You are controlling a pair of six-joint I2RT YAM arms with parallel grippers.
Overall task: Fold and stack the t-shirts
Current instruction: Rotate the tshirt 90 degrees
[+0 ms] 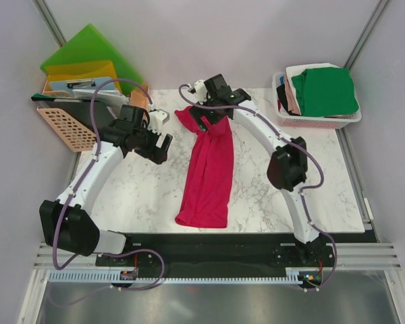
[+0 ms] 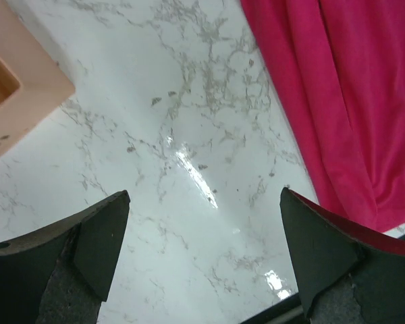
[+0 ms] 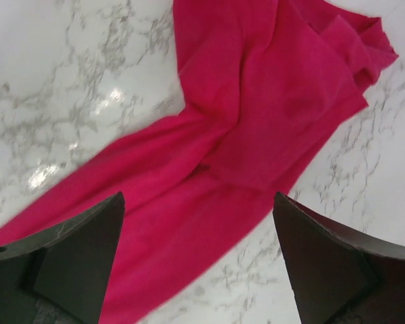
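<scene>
At the far left corner stand a green folder (image 1: pixel 88 48) and a yellow folder (image 1: pixel 81 70), with a peach perforated basket (image 1: pixel 66 128) just in front of them. The left gripper (image 1: pixel 160 146) hangs over bare marble table (image 1: pixel 135 192) – its jaws are spread wide with nothing between them, and in the left wrist view the left gripper (image 2: pixel 206 233) has the shirt's edge only beside its right finger.

In the middle lies the crimson-pink t-shirt (image 1: pixel 208 175), drawn out into a long narrow band that runs from the far centre toward the near edge, bunched at its far end. The right gripper (image 1: pixel 205 120) is above that bunched end; the right wrist view shows the right gripper (image 3: pixel 199 236) with its jaws apart over the cloth (image 3: pixel 256 135), holding nothing.

At the far right corner a white basket (image 1: pixel 324 122) holds stacked shirts – a green t-shirt (image 1: pixel 324 91) on top.
</scene>
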